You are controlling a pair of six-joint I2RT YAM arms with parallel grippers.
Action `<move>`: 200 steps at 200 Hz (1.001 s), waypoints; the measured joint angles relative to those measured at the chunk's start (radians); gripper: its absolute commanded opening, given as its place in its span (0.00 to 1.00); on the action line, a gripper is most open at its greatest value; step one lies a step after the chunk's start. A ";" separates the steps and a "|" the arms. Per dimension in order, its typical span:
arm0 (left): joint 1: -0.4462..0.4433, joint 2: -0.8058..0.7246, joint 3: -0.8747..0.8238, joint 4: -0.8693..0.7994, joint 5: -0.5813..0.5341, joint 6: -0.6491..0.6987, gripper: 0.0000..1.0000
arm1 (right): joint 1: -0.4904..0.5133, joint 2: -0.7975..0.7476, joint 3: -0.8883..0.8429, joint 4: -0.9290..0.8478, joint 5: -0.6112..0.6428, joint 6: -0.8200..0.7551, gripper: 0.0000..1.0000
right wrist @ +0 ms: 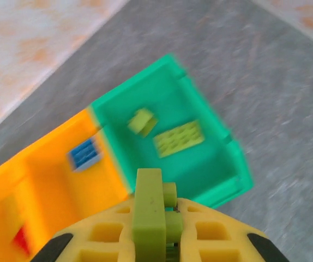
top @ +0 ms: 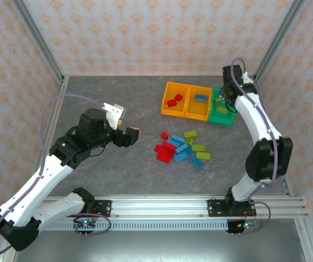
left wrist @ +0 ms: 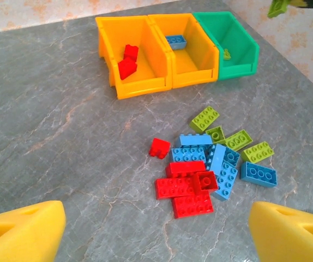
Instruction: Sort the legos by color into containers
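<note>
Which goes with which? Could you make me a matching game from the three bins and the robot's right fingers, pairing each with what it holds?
Column one:
1. left orange bin
2. middle orange bin
3. green bin
4. right fingers

Column two:
A. loose yellow-green bricks
B. red bricks
C. pinched yellow-green brick
D. blue brick

Pairs: 1-B, 2-D, 3-A, 4-C.

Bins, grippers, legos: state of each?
left orange bin, holds two red bricks
middle orange bin, holds one blue brick
green bin, holds two yellow-green bricks
right gripper, shut on a yellow-green lego
left gripper, open, empty
loose legos, piled, unsorted
</note>
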 measured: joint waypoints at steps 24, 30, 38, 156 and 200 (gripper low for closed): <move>0.000 -0.029 -0.002 0.000 0.035 0.043 0.93 | -0.035 0.246 0.208 -0.050 -0.013 -0.044 0.24; 0.000 -0.041 -0.007 0.004 0.043 0.053 0.93 | -0.034 0.292 0.254 -0.058 -0.017 -0.051 0.33; 0.000 -0.061 -0.018 0.008 0.058 0.063 0.94 | -0.031 0.349 0.312 -0.078 -0.024 -0.062 0.48; -0.001 -0.111 -0.097 0.031 0.140 0.105 0.95 | 0.175 -0.193 -0.161 -0.168 -0.198 -0.033 0.59; -0.004 -0.110 -0.101 0.029 0.174 0.146 0.96 | 0.562 -0.429 -0.499 -0.241 -0.136 0.071 0.62</move>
